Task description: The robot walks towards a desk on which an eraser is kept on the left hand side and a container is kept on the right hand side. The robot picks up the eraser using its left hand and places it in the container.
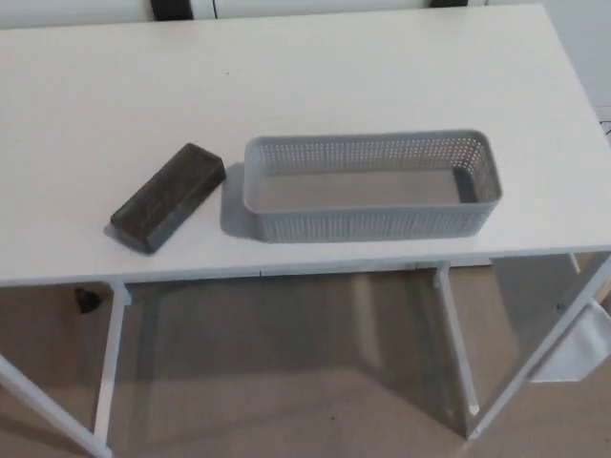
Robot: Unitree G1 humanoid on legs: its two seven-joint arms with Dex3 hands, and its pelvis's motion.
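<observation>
Here's the eraser (pixel 169 197) — a dark, charcoal-grey block, long and flat with rounded corners and a rough, felt-like top; it lies at a slant on the white desk (pixel 315 76), one end toward the near edge, the other angled up toward the container (pixel 371 185); it sits on the left part of the desktop, just beside the container's left end but not touching it, a strip of shadowed white showing between them. The container is a pale grey rectangular basket with perforated walls, long side running across the desk, and nothing lies on its bare floor. Neither robot hand is in the shot — no arm, no fingers — so the eraser lies unheld. Below the desktop the white legs (pixel 108 367) run out of the bottom of the picture; a small dark thing (pixel 87 301) on the floor at the left, under the desk edge, is too small to identify; at the far edge two dark shapes are cut off by the top of the picture; the beige floor (pixel 286 382) shows through the frame.
</observation>
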